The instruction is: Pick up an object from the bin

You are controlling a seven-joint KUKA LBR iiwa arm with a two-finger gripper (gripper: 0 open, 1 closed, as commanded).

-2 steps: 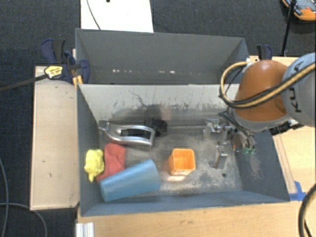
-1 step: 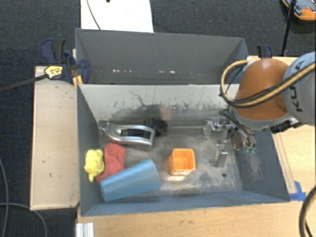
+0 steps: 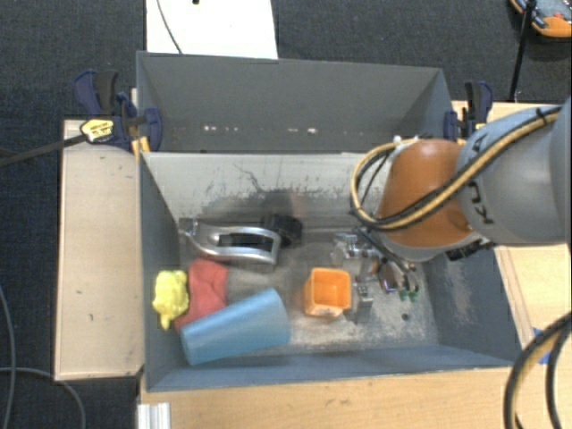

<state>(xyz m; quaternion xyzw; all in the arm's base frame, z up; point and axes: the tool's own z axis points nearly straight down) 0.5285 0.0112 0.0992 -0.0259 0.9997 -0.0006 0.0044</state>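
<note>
The gripper [image 3: 365,284] hangs low in the bin [image 3: 286,105], just at the 3 o'clock side of a small orange cup [image 3: 326,292] that sits a little toward 5 o'clock from the floor's middle. Whether it is open or closed cannot be told.

The cup looks like thin, light plastic, smooth and likely to slide or tip, so its rim wall seems the best hold.

A blue cup [image 3: 236,327] lies on its side at the orange cup's 8 o'clock, beside a red lump [image 3: 207,286] and a yellow lump [image 3: 172,296]. A silver and black tool [image 3: 239,238] lies at 10 o'clock. Bare floor opens toward 3 o'clock; the near wall is close at 6 o'clock.
</note>
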